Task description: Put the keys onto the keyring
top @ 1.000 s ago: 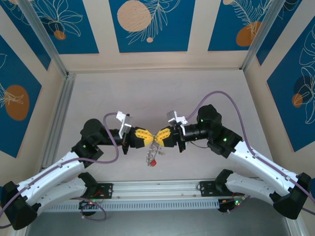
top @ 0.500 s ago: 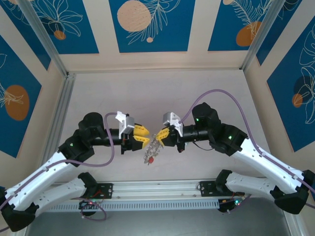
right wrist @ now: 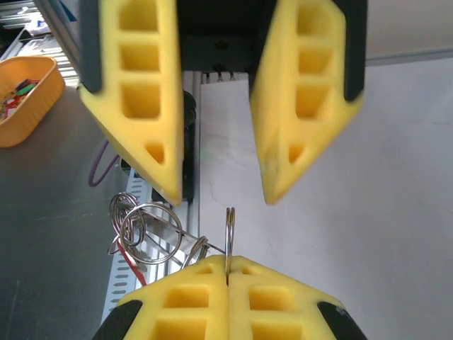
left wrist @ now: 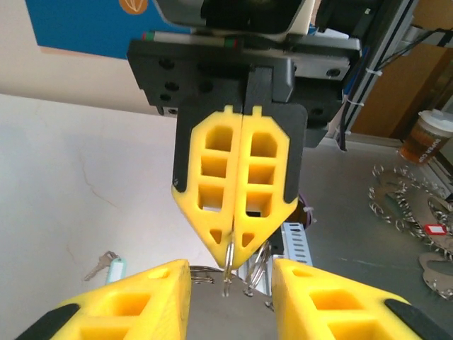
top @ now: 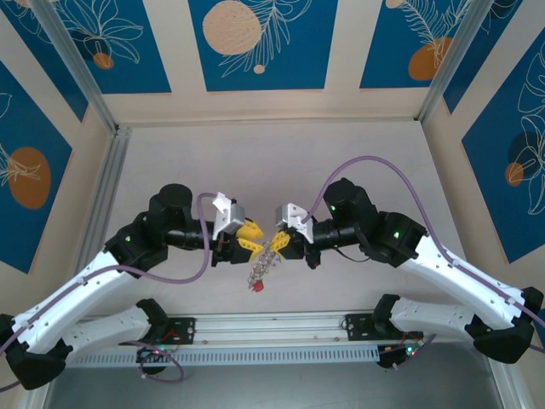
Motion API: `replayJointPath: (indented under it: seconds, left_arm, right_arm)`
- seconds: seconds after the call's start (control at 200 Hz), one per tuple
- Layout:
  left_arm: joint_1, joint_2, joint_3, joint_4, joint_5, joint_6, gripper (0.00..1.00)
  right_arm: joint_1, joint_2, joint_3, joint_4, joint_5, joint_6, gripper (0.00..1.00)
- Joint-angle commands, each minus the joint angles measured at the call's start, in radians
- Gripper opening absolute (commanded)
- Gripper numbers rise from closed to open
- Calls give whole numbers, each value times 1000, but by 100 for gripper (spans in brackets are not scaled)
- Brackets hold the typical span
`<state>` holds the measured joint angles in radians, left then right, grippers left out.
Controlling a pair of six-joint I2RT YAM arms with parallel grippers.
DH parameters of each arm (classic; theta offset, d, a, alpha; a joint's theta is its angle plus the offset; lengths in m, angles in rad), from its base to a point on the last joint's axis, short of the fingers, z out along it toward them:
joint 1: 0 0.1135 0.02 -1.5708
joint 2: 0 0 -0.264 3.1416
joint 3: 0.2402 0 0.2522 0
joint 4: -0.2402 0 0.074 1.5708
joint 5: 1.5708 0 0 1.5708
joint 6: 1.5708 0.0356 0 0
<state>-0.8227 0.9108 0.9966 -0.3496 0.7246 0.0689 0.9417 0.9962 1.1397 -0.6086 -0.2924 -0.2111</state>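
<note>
The right gripper (right wrist: 226,269) is clamped on the keyring (right wrist: 228,227). A red key (top: 255,285) hangs beneath the ring. Just beyond the ring, the left gripper (right wrist: 221,195) faces it, jaws apart and empty. Farther off, beside the ring, a teal key (left wrist: 115,269) lies on the table (left wrist: 64,177). Threading seems under way; the left gripper likely closes on the ring next.
</note>
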Motion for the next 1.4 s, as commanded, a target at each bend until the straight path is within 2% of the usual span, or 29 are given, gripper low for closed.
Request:
replayJointPath:
  seconds: [0.0, 0.32, 0.43, 0.515, 0.625, 0.755, 0.855, 1.16, 1.396]
  left_arm:
    - [-18, 12, 53, -48, 49, 46, 34]
    - [-32, 42, 70, -70, 44, 66, 22]
    - [-39, 41, 68, -64, 41, 64, 13]
    - [-45, 36, 58, -46, 44, 59, 0]
    - [-46, 13, 22, 10, 34, 35, 0]
    - [-46, -38, -49, 158, 35, -44, 0]
    - [-44, -67, -105, 281, 50, -112, 0]
    - [-44, -91, -217, 590, 117, -285, 0]
    - [-43, -76, -288, 854, 163, -425, 0]
  right_arm:
    - [7, -11, 52, -17, -70, -44, 0]
    - [12, 4, 68, -15, -91, -58, 0]
    - [14, 13, 74, -14, -82, -60, 0]
    - [12, 18, 77, -9, -56, -55, 0]
    - [11, -6, 43, 39, -43, -32, 0]
    - [-2, -73, -38, 125, -31, 27, 20]
    - [-27, -136, -119, 196, -41, 91, 27]
    - [-83, -229, -233, 300, -96, 192, 30]
    - [-100, -266, -269, 405, -194, 237, 30]
